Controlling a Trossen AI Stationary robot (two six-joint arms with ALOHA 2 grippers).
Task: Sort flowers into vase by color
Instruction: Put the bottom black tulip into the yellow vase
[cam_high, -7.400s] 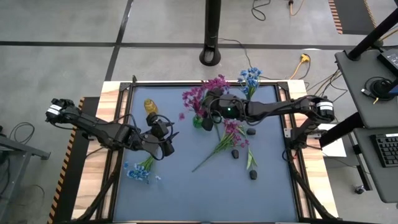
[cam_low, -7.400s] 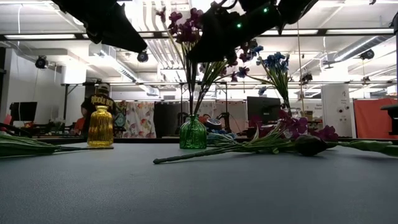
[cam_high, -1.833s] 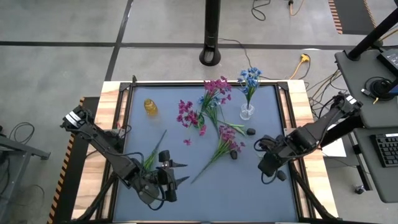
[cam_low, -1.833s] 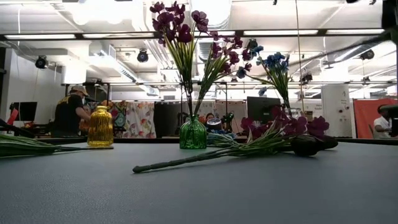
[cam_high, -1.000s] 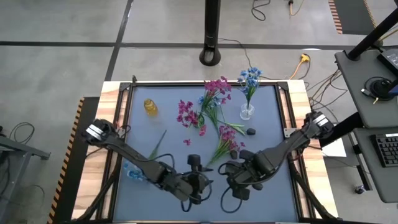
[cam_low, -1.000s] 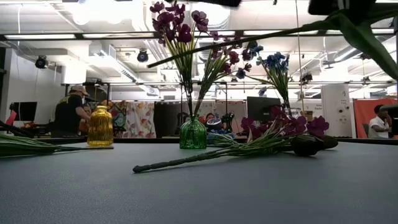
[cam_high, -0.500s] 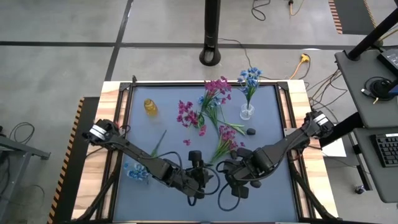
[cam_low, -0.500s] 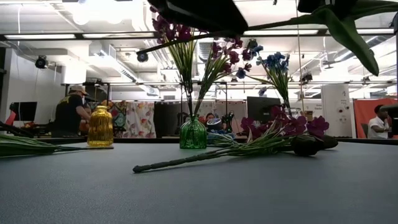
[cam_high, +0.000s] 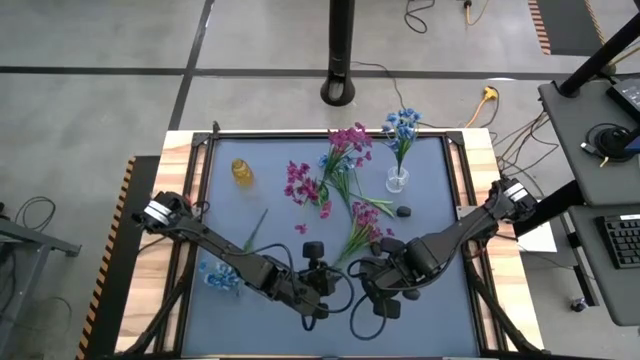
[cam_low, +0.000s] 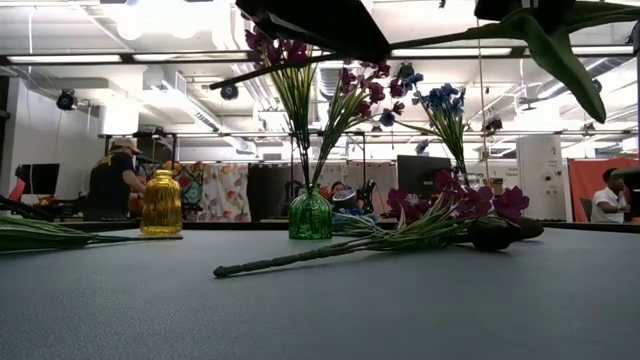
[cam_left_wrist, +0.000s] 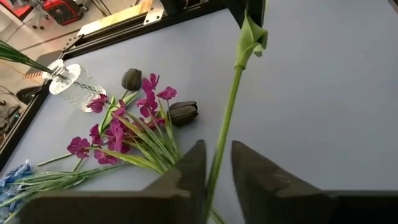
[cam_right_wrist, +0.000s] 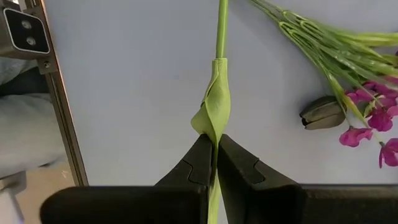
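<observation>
Right gripper (cam_right_wrist: 212, 163) clamped on a green flower stem (cam_right_wrist: 220, 28) held above the blue mat (cam_high: 250, 190) near its front edge; the dark bloom is visible in the high view. Left gripper (cam_left_wrist: 213, 163) straddles the same stem, fingers (cam_left_wrist: 189, 171) close beside it, contact not discernible. Pink flowers (cam_left_wrist: 118, 134) and dark buds (cam_left_wrist: 183, 112) lie loose mid-mat; the green vase (cam_low: 310, 215) holds pink sprigs.

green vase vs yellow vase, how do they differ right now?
Colour: the green vase is clear green glass, the yellow vase amber yellow.
Contents: the green vase holds magenta flowers standing upright; the yellow vase holds nothing.
Place: in the high view the yellow vase sits nearer the left arm's side, the green vase nearer the middle.
Both stand upright on the blue mat.
</observation>
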